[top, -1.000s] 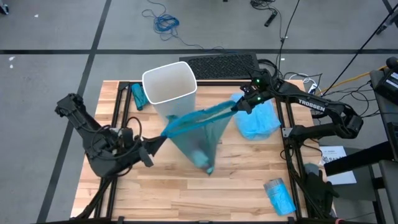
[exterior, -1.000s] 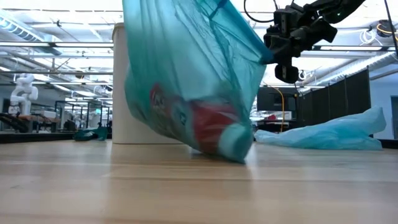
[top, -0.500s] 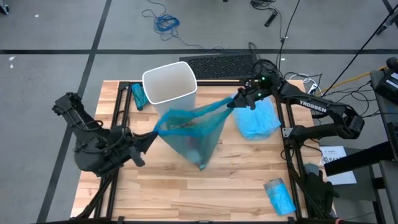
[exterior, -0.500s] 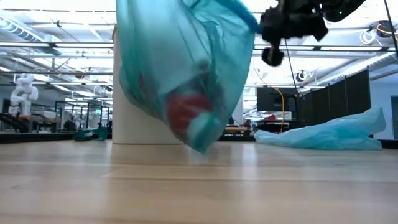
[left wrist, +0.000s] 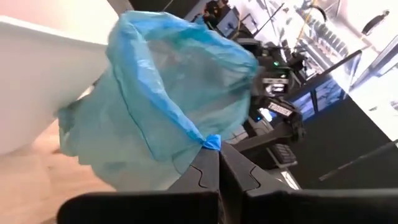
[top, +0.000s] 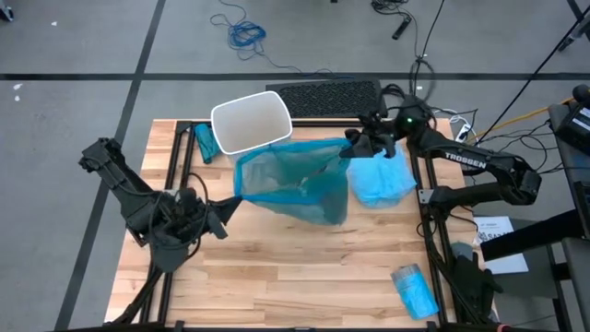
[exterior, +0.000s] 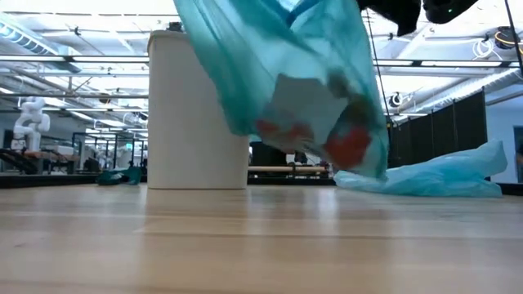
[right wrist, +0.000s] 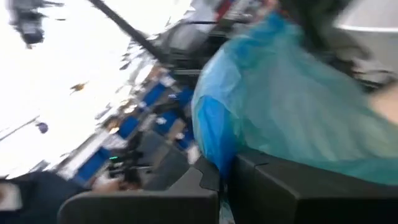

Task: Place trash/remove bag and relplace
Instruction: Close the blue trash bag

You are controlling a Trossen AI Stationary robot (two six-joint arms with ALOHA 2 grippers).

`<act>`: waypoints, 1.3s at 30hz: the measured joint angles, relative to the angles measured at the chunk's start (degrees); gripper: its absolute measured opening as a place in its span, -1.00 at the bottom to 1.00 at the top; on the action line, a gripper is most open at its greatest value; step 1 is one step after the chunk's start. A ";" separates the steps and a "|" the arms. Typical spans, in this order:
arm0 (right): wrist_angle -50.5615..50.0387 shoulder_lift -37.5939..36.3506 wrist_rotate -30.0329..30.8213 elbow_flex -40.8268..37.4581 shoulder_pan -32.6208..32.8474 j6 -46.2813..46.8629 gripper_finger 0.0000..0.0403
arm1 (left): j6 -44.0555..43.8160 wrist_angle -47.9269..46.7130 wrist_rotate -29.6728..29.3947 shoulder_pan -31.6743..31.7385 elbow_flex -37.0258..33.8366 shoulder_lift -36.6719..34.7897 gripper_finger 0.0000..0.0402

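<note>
Pincers point(top: 226, 206) point(top: 355, 140) clamp teal bag point(top: 295, 180) aloft between white bin point(top: 251, 121) and blue sheet point(top: 383, 180).

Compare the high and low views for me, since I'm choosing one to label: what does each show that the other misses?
Only the high view shows both end effectors, left and right, shut on the teal bag by its rim, and the blue packet. Only the low view shows the red-and-white trash inside and the bag off the table. Both show the white bin and the spare bag.
</note>
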 joint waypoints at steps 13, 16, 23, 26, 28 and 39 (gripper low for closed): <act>-37.73 1.60 11.03 -0.02 2.64 -26.97 -1.00 | 16.31 15.92 1.95 2.50 0.00 -0.41 -1.00; -47.79 1.90 16.77 -0.02 1.59 -34.06 -1.00 | 28.36 25.78 1.85 1.97 0.00 -1.13 -1.00; -53.70 1.77 18.95 -1.45 -1.47 -40.83 -1.00 | 63.51 54.75 1.22 0.75 -0.04 -2.26 -1.00; -52.03 1.79 17.14 -4.09 -2.03 -40.57 -1.00 | 77.15 65.99 3.64 0.78 -0.02 -2.19 -1.00; -50.58 1.68 16.41 -6.00 -1.85 -39.86 -1.00 | 82.60 69.22 6.18 0.81 0.08 -2.16 -1.00; -23.64 1.66 9.36 -9.38 0.93 -20.30 -1.00 | 71.05 58.56 2.31 0.87 0.20 -2.41 -1.00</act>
